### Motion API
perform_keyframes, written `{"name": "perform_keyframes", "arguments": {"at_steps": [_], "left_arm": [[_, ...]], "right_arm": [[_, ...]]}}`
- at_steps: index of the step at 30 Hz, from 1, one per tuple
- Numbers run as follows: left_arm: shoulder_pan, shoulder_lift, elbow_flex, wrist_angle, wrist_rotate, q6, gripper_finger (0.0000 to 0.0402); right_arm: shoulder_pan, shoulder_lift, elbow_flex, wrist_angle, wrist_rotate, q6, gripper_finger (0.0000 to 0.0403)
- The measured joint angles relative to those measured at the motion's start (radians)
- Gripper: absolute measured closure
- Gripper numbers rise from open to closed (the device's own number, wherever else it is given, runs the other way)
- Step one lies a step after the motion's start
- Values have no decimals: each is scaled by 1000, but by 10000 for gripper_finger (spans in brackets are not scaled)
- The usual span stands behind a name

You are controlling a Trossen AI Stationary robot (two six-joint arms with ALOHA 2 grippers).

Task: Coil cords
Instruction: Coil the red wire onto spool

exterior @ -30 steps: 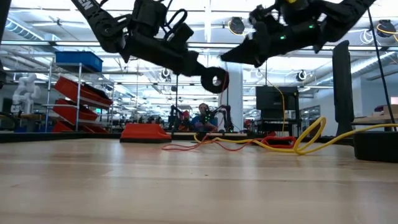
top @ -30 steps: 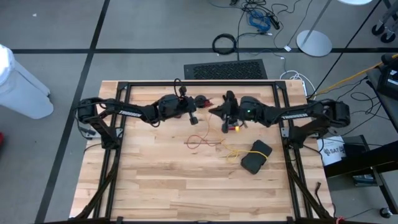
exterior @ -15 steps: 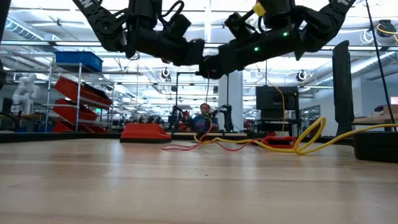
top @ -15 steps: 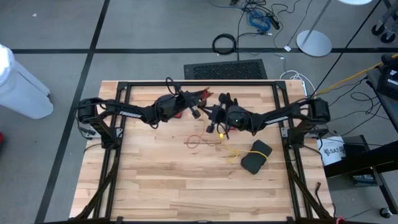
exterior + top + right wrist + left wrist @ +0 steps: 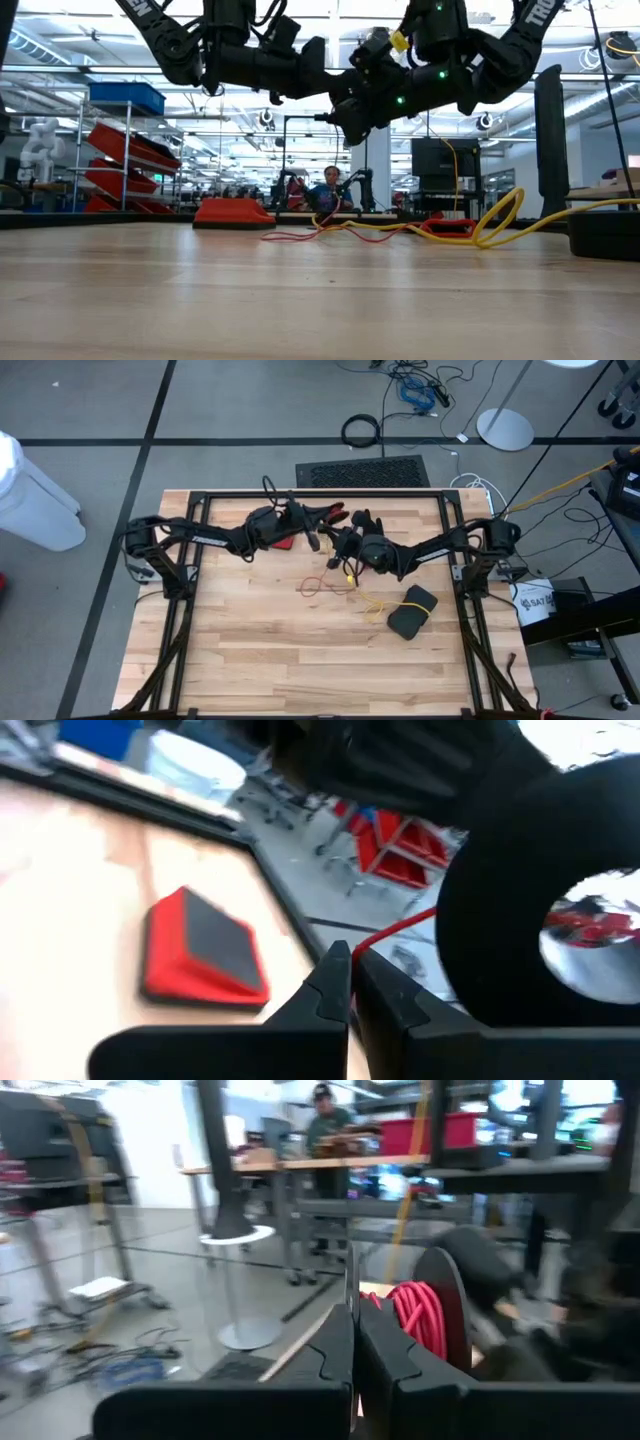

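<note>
Above the table's far middle, my left gripper point(image 5: 318, 532) point(image 5: 355, 1315) is shut on a black reel point(image 5: 440, 1305) point(image 5: 545, 920) wound with red cord point(image 5: 410, 1310). My right gripper point(image 5: 340, 545) point(image 5: 351, 960) is right beside the reel, shut on the strand of red cord that leaves it. The rest of the red cord point(image 5: 318, 585) lies on the table in a loose loop. A yellow cord point(image 5: 372, 603) lies loose beside that loop. In the low view both grippers overlap point(image 5: 345, 105) and hide the reel. My left gripper pinches a thin black flange edge point(image 5: 350, 1280) of the reel between its two fingers. The fingers are level and come from the table's left. The reel is lifted clear of the table. My right gripper pinches a single strand of the red cord point(image 5: 378, 944) between its fingertips, close to the reel. The fingers are level and come from the table's right. The strand runs straight from the reel to the fingertips.
A black pouch point(image 5: 412, 610) lies on the table toward the right, near the yellow cord. A red and black pad point(image 5: 283, 543) point(image 5: 200, 955) lies under the left arm. The black frame rails point(image 5: 320, 494) border the table's far, left and right sides.
My right gripper has moved down and toward the table's left, rolling its wrist, until it is right beside the reel. My left gripper has rolled and risen slightly, turning the reel with it. Both stay shut.
</note>
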Motion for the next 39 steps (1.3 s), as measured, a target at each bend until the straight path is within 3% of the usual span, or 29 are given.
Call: {"name": "perform_keyframes", "arguments": {"at_steps": [5, 15, 24, 39], "left_arm": [[46, -16, 0, -76, 193, -27, 401], [140, -145, -45, -297, 575, -12, 400], [173, -181, -48, -463, 669, 63, 398], [178, -181, -48, -482, 709, 87, 396]], "right_arm": [[-23, 2, -50, -14, -119, 61, 386], [-88, 1, -137, -11, -461, 202, 374], [-109, -22, -158, -56, -645, 261, 374], [-110, -100, -158, -339, -670, 261, 373]]}}
